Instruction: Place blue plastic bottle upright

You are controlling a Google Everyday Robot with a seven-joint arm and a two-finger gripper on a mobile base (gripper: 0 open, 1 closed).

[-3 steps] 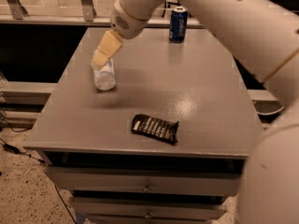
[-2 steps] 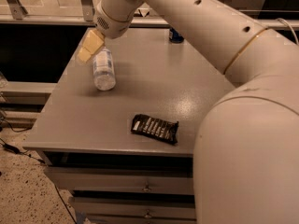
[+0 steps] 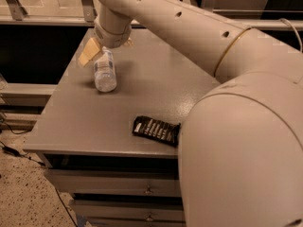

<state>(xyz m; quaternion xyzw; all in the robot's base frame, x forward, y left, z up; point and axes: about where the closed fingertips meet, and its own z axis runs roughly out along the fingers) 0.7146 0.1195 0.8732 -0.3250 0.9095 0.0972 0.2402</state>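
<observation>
- Camera view is mostly filled by my arm (image 3: 236, 126), which sweeps from the lower right up across the top of the scene and down to the far left corner of the table.
- My arm ends right at the task's thing, so I judge I am in the reach-and-grasp part of the job, not the standing-up part.
- Next in size is the grey table (image 3: 156, 79), with drawers under its front edge. It offers flat bare surface all round the far left corner where the work is.
- On the near edge lies a dark packet (image 3: 156, 130), well apart from the corner and partly tucked behind my arm. It plays no part in this.
- The plastic bottle (image 3: 105, 72) lies on its side near the far left corner, its length running away from the camera, one end toward the front and the other under my wrist. It is not yet upright, so the main work is left.
- My gripper (image 3: 90, 56) sits over the bottle's far end. It is open, and has no hold on the bottle.
- Left to do, as I judge it: get a firm hold, tip the bottle onto its base, and let go.
</observation>
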